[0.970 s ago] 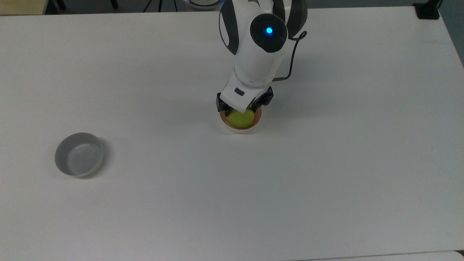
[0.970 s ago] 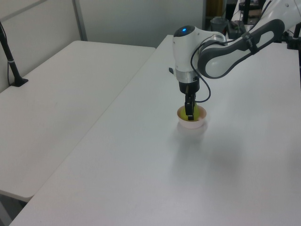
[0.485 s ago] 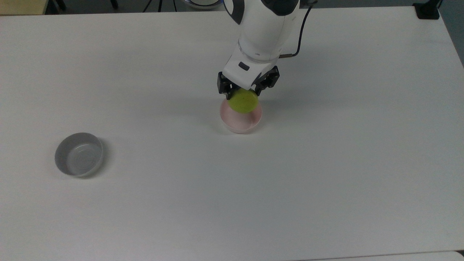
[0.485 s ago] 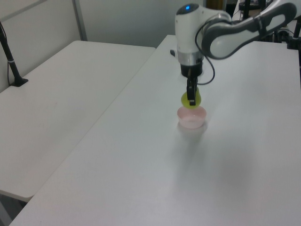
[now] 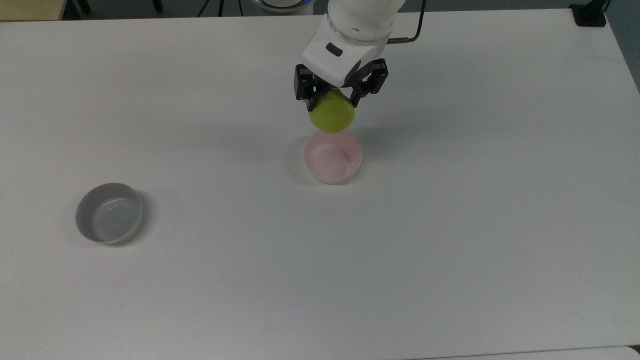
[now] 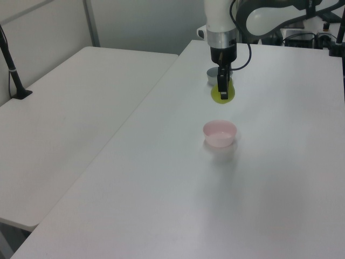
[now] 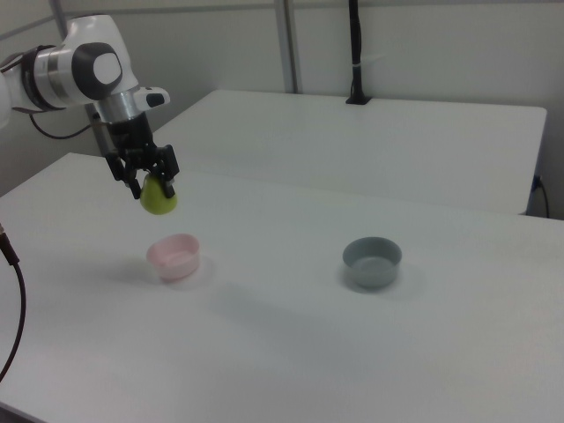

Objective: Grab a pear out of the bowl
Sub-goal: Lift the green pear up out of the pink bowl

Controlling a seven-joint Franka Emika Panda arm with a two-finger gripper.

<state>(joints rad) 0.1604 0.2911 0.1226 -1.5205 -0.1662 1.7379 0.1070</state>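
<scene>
Watching from my station, I see the gripper clamped on the pear, one finger on each side of its upper part. A second ago the pear sat down inside the pink bowl with the gripper around it; half a second ago it had just cleared the rim; now it hangs free in the air, well above the bowl, and the arm's wrist has risen toward the top view's upper edge. The bowl itself has not shifted on the table and now lies bare inside, with a soft shadow on its floor.

In the right view the pear hangs above the bowl and a little toward the right view's left. Its long axis stands close to upright: the narrow neck goes up between the fingers, and the broad round base points down at the table. I cannot make out the stem. In the left view the pear shows as a yellow-green disc behind the dark finger, above and beyond the bowl.

The grey bowl stands where it did, well apart toward the top view's left, upright and open upward.
</scene>
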